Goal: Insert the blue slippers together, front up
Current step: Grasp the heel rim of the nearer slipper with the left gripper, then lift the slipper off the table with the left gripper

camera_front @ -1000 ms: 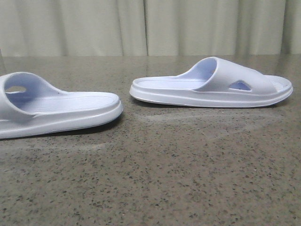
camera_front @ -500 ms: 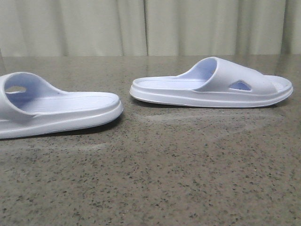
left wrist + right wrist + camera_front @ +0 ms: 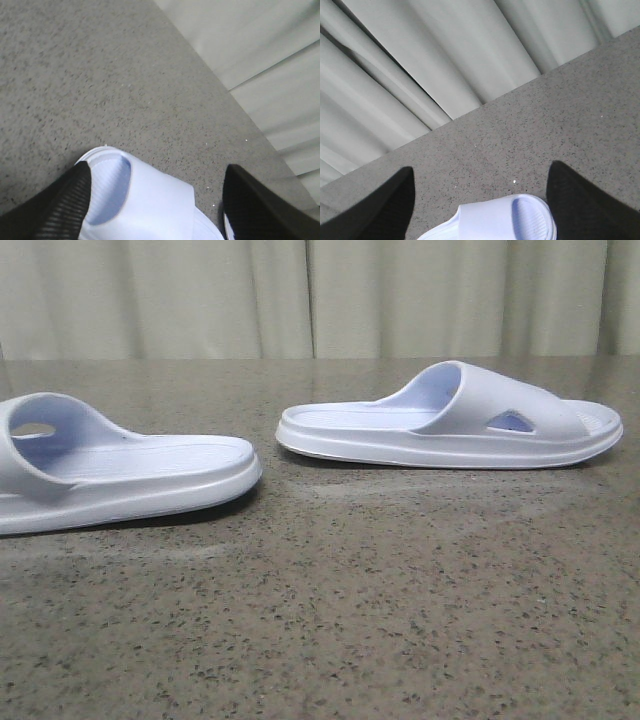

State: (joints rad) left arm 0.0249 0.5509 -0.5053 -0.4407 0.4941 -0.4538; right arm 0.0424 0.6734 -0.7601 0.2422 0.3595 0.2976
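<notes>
- Left slipper (image 3: 120, 468): nearest the front camera, at the left edge of the worktop (image 3: 330, 620), sole down, partly out of frame. The left gripper (image 3: 155, 210) hangs above it, spread wide, one finger either side of the strap (image 3: 150, 200), neither finger seen to touch it.
- Right slipper (image 3: 450, 420): farther back and to the right, sole down, well apart from the other, its rounded end toward the middle. The right gripper (image 3: 480, 205) hangs over one end of it, spread wide, holding nothing.
- Handling, as a judgement: moulded foam, so probably light, springy and a little squashy; the smooth skin may slip under hard fingers. The wide strap, or the sole edge beside it, looks the soundest place to pinch.
- Curtain (image 3: 320, 295): pale folds behind the worktop's far edge.
- Change: compared with one second ago the front view shows no visible shift in either slipper; nesting has not begun.
</notes>
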